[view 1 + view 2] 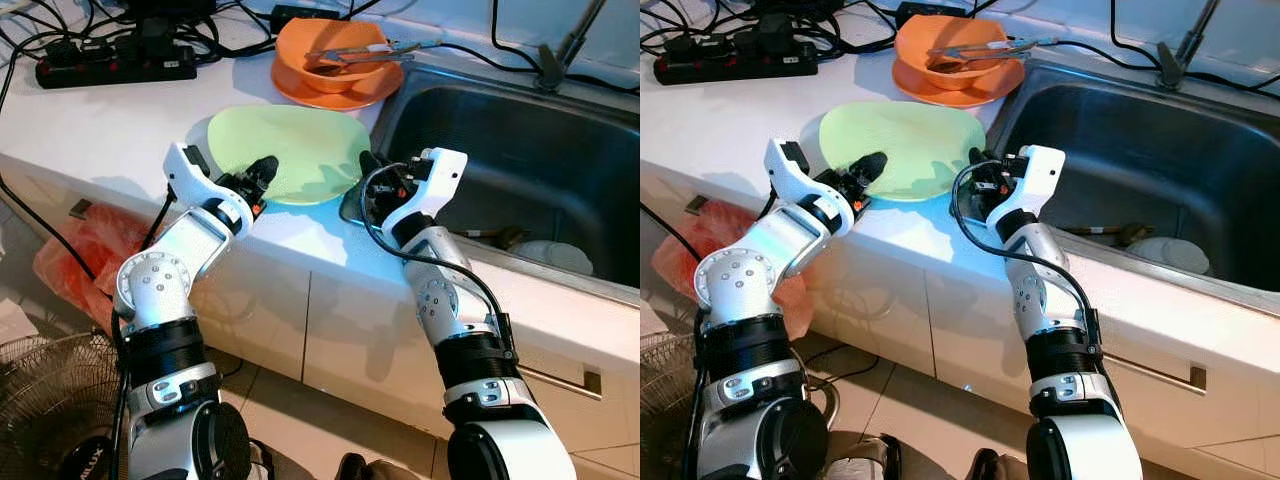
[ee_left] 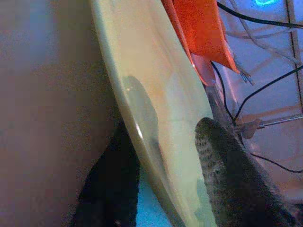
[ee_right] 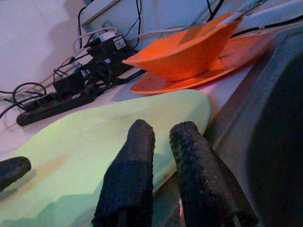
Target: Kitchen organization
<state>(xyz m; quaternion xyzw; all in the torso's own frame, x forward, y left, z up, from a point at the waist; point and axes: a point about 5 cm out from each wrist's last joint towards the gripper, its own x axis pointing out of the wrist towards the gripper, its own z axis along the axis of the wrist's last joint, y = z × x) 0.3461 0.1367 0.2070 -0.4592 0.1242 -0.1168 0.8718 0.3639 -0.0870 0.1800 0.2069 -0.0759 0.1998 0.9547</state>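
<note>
Presently we judge the green plate (image 1: 288, 152) to be the thing in hand. It is held slightly tilted over the white counter (image 1: 100, 125), its right rim reaching the edge of the steel sink (image 1: 520, 150).

Handling, by our judgement: the plate looks rigid, thin and glossy, so probably light but slippery, and likely to chip if it is ceramic. The rim is the only sensible hold, since the face offers nothing to pinch.

Our left gripper (image 1: 262, 172) has that hold: in the left wrist view one finger lies on top of the rim and the other beneath it, the jaws clamped on the plate's near-left edge. Our right gripper (image 1: 368, 165) sits just beside the near-right rim, at the sink's corner; its two fingers (image 3: 130, 175) stand almost together with only a narrow gap, nothing between them, the plate just ahead of the tips.

Count, largest first:
- one sink, with one pale dish (image 1: 553, 256) on its floor;
- one green plate;
- one orange plate (image 1: 330, 90), beyond both grippers, touching or nearly touching the green plate;
- one orange bowl (image 1: 335, 55) on it;
- one pair of tongs (image 1: 365, 50) across the bowl;
- one black power strip (image 1: 115, 62).
</note>
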